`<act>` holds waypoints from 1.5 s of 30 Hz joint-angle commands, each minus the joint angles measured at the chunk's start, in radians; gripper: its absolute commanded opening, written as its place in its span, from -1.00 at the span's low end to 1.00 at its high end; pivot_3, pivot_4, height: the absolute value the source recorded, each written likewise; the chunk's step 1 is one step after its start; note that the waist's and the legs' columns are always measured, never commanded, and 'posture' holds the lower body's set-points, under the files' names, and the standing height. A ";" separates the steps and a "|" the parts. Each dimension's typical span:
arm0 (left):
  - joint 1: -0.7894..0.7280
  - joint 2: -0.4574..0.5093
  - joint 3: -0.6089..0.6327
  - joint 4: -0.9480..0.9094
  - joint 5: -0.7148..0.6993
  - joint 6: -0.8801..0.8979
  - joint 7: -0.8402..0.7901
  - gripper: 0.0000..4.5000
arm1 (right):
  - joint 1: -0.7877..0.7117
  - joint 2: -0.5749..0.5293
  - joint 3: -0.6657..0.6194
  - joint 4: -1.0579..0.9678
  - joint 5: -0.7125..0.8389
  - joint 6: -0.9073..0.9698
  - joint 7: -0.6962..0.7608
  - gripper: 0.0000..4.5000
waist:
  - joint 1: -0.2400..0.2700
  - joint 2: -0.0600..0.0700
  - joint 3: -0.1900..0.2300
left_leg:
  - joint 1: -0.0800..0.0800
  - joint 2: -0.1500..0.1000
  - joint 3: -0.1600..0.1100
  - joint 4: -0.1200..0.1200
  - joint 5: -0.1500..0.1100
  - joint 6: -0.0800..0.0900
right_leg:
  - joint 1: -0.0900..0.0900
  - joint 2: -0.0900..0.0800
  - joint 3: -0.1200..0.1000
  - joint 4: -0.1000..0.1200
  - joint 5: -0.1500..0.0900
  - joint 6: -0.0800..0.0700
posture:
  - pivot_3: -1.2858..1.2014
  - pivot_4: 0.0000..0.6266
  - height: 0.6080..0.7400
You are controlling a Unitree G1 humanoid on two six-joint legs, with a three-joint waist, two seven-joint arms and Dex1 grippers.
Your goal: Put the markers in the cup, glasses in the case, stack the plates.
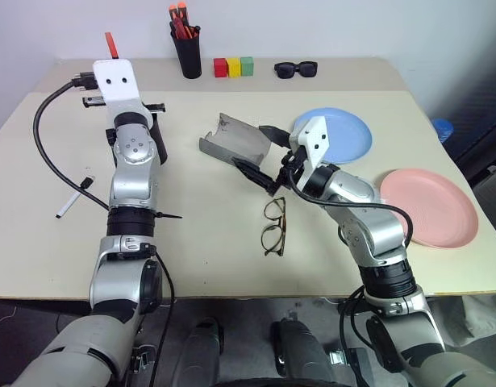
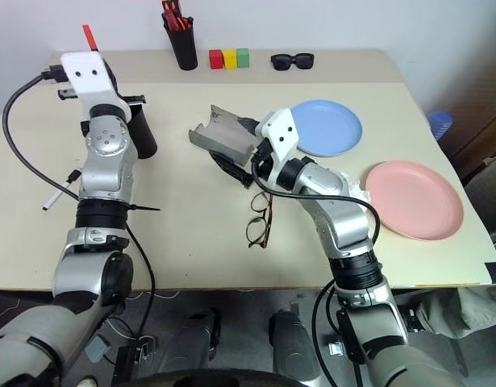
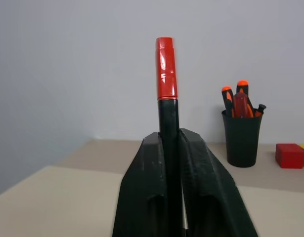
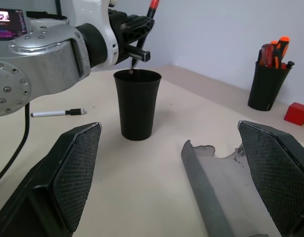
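Red-capped marker (image 3: 166, 98), upper left of frame, clamped upright in left end effector (image 3: 177, 148) above black cup (image 4: 137, 103). Light, stiff, slippery; best gripped mid-barrel. Right end effector (image 4: 179, 182) spread wide near grey case (image 1: 235, 141).

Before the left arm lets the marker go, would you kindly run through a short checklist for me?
1. Red-capped dark marker between the left gripper fingers: ok.
2. Marker tip above the mouth of the matte black tapered cup: ok.
3. Cup upright on the table: ok.
4. Right gripper open and away from the cup, by the grey open glasses case: ok.
5. White marker on the table awaits pickup: not ok.
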 commanded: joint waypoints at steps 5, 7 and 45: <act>0.006 -0.006 0.005 -0.012 -0.004 -0.027 0.028 0.45 | -0.004 0.007 0.006 -0.049 0.013 -0.007 0.011 1.00 | 0.000 0.000 0.000 | 0.000 0.000 0.000 0.000 0.000 0.000 | 0.000 0.000 0.000 0.000 0.000 0.000 | 0.03 -0.52 1.00; 0.008 -0.010 0.009 -0.015 -0.010 -0.022 0.033 0.45 | -0.004 0.007 0.007 -0.050 0.014 -0.005 0.012 1.00 | 0.001 0.000 0.000 | 0.000 0.000 0.000 0.000 0.000 0.000 | 0.000 0.000 0.000 0.000 0.000 0.000 | 0.03 -0.52 1.00; 0.289 0.358 0.288 -0.209 -0.219 1.094 -0.133 0.97 | 0.034 -0.010 0.017 -0.074 0.012 0.011 0.025 1.00 | -0.022 0.000 0.000 | 0.002 0.000 -0.002 0.000 0.001 -0.001 | 0.001 0.000 -0.001 0.002 0.000 0.000 | 0.03 -0.52 1.00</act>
